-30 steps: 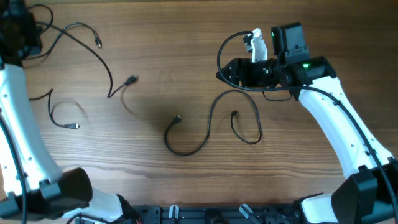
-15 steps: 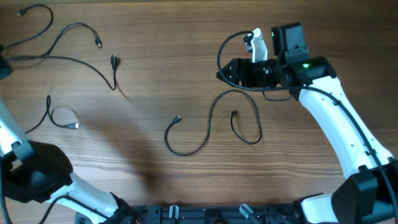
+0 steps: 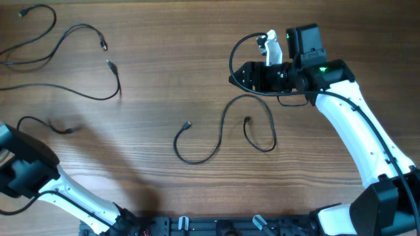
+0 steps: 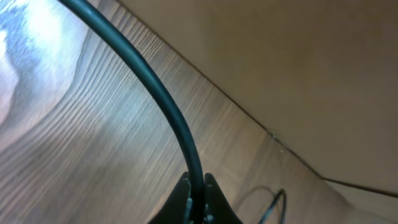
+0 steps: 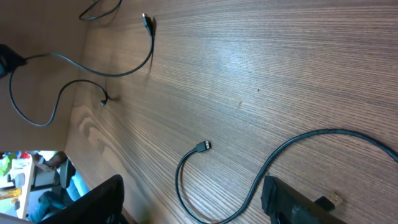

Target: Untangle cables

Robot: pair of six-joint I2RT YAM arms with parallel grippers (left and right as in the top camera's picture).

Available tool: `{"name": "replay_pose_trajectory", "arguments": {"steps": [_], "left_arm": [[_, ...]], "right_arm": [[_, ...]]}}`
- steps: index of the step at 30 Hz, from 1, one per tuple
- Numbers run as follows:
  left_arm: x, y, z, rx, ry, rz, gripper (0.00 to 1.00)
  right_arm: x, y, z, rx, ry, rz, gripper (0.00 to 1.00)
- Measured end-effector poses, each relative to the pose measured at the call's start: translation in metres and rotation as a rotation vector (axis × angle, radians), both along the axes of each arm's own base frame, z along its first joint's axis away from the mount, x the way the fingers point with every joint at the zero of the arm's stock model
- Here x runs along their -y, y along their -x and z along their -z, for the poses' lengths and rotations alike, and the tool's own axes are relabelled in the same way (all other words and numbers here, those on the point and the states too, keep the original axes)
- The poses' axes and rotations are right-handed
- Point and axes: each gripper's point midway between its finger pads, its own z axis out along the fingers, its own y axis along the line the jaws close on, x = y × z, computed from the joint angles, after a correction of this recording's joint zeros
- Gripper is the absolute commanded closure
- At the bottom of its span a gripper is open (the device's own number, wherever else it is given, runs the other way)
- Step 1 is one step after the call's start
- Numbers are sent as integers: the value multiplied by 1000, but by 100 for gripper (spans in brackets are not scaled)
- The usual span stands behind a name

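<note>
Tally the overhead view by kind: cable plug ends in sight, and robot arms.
cable plug ends: 6
robot arms: 2
Total: 8

Table (image 3: 197, 85): mid-brown wood, fine grain running left to right in the overhead view, filling the whole frame. Light even and soft; one blurred shadow (image 3: 128, 174) at lower left.

Left wrist view: the table edge cuts diagonally from top centre to lower right. Beyond it is a plain tan surface (image 4: 298, 68); wall or floor, cannot tell. Pale bluish glare (image 4: 25, 37) on the wood at upper left.

Right wrist view: a flat brown area (image 5: 43, 31) lies past the table edge at upper left. A bright, blurred patch (image 5: 31, 171) of mixed colours sits in the lower left corner.
</note>
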Motion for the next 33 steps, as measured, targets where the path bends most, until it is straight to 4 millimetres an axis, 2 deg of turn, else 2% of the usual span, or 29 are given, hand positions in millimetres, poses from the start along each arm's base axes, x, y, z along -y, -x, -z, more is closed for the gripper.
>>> {"name": "replay_pose_trajectory", "arguments": {"steps": [2,3,4,6,9,12,15,19,20,21,24,28,31,33], "left_arm": [[-8,4,8,-40,-3,17,76],[-13,9,13,-55,3,13,69],[-16,12,15,-62,4,13,57],[-23,19,15,-87,-1,22,40],[-31,23,13,-118,-14,61,32],[-28,18,15,-152,4,156,21],[-9,10,28,-154,107,283,19],[34,19,49,-179,315,377,17],[48,23,54,-196,378,396,14],[54,23,55,-199,396,408,3],[71,22,61,-220,450,443,0],[71,15,84,-205,440,424,1],[70,22,111,-192,454,354,6],[67,28,129,-186,453,323,16]], "right_arm": [[0,1,0,-3,1,0,29],[0,0,0,-3,2,1,29],[0,0,0,-2,2,1,29],[0,0,0,-1,2,1,29],[0,0,0,2,1,2,29],[0,-1,0,2,1,2,29],[0,-1,0,3,1,2,29],[0,-1,0,4,1,2,28],[0,-1,0,5,1,1,28],[0,-1,0,5,2,2,27],[3,-3,2,10,20,15,27],[4,-4,3,11,28,21,27],[6,-2,5,-2,37,24,27],[6,-2,6,-4,40,26,27]]}}
